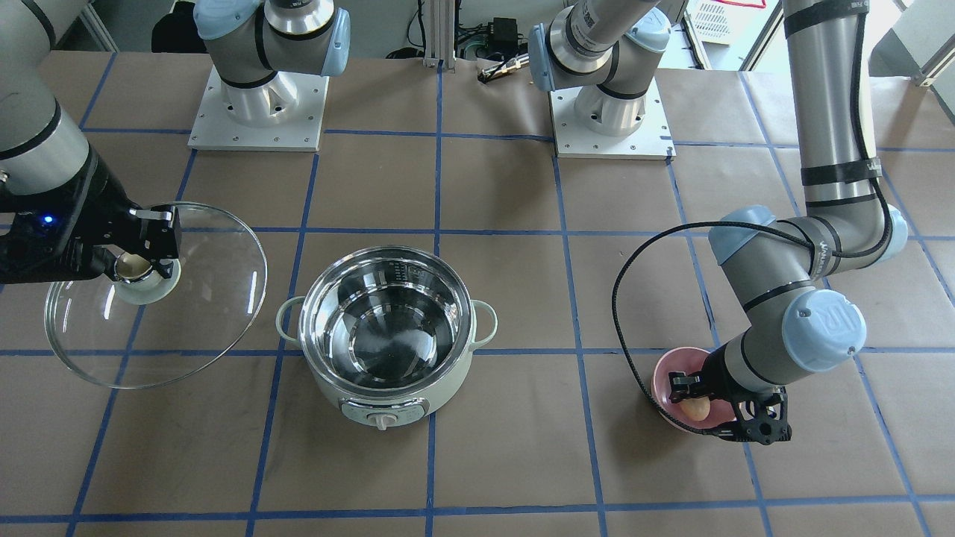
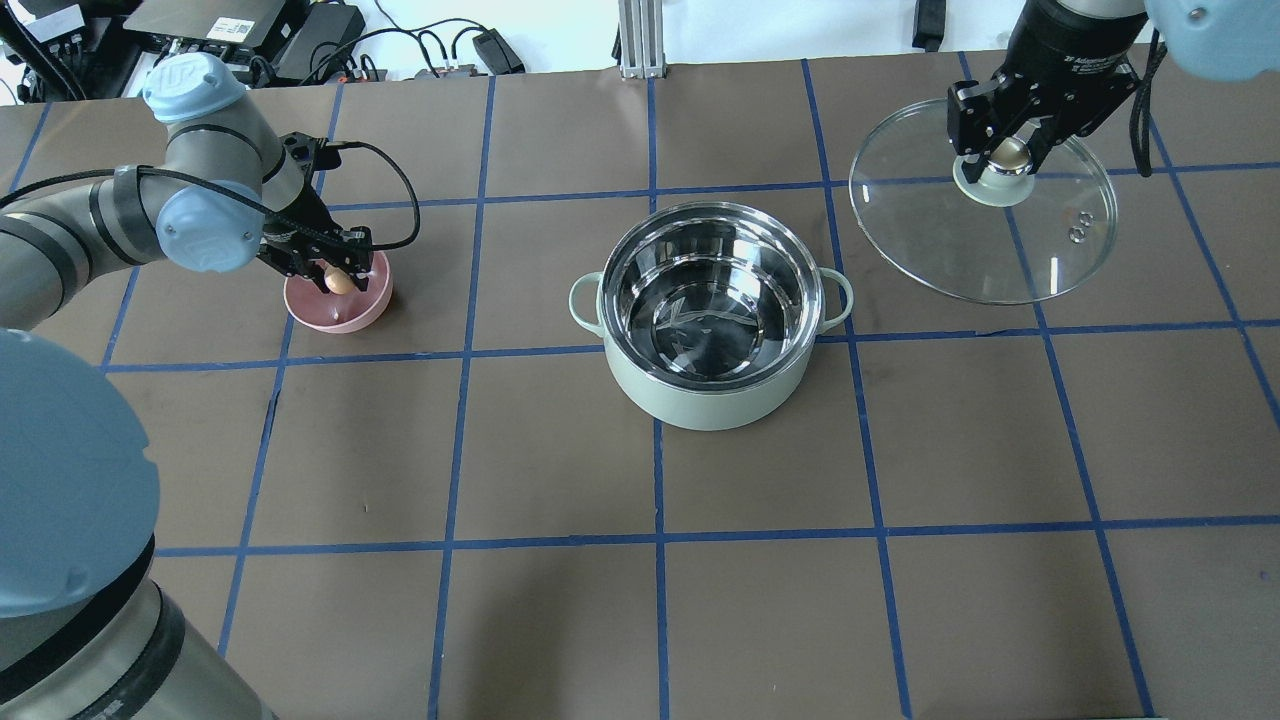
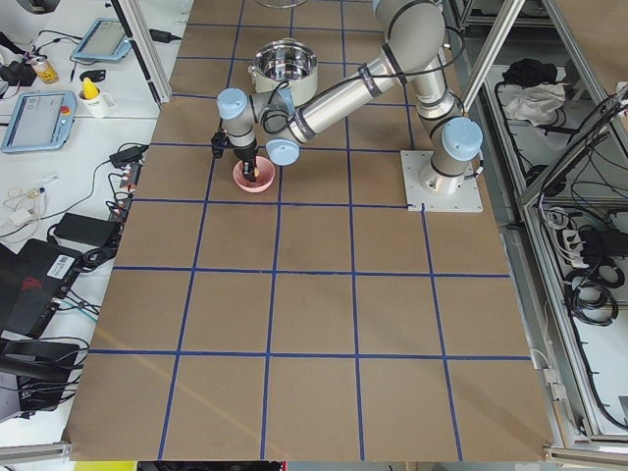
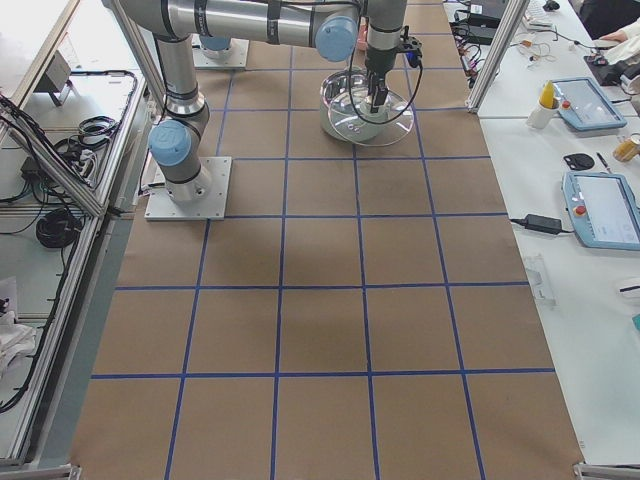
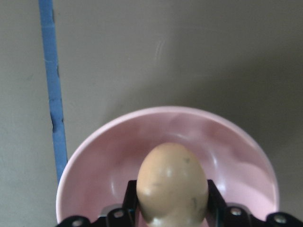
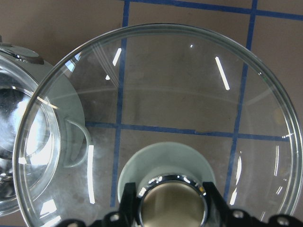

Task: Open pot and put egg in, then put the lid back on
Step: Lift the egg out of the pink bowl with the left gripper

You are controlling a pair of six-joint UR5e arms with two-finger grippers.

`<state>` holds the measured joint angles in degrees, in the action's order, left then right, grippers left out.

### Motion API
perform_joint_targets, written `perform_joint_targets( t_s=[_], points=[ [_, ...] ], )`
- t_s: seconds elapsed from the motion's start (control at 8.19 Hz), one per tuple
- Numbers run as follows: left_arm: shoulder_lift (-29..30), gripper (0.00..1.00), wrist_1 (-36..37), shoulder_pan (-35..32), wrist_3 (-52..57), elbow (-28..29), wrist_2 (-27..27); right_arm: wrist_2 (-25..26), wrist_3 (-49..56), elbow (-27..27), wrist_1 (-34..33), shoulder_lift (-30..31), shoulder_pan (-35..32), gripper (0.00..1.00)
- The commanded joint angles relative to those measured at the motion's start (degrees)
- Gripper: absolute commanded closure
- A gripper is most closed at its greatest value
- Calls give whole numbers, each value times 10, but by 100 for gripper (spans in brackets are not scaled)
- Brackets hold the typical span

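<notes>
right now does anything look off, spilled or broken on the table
Nothing stands out. The pot stands upright and empty. The right pincer holds the lid by its knob, beside the pot, glass whole. The left pincer grips the egg, uncracked, at the bowl. No spills show.

I see the table (image 2: 560, 620) covered in brown paper, gridded with blue tape (image 2: 760, 535). White side benches (image 4: 560, 330) hold teach pendants (image 4: 603, 208); an aluminium post (image 2: 632, 35) stands at the far edge.
</notes>
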<state>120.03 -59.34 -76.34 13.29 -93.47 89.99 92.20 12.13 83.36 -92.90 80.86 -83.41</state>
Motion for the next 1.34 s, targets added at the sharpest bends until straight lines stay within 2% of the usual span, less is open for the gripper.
perform_joint_targets(
  t_s=[0.0, 0.37, 0.61, 0.85, 1.22],
  points=[
    [-70, 52, -73, -3, -3, 0, 1, 0, -4, 0, 0, 0, 0, 100],
    [-91, 52, -93, -3, -6, 0, 1, -1, -4, 0, 0, 0, 0, 100],
    [-123, 52, -148, -11, -72, 7, 0, 0, -4, 0, 0, 0, 0, 100],
    [-148, 51, -176, -88, -166, 7, -1, -3, -4, 0, 0, 0, 0, 100],
    [-141, 50, -181, -225, -321, 30, -22, -2, -4, 0, 0, 0, 0, 100]
  ],
)
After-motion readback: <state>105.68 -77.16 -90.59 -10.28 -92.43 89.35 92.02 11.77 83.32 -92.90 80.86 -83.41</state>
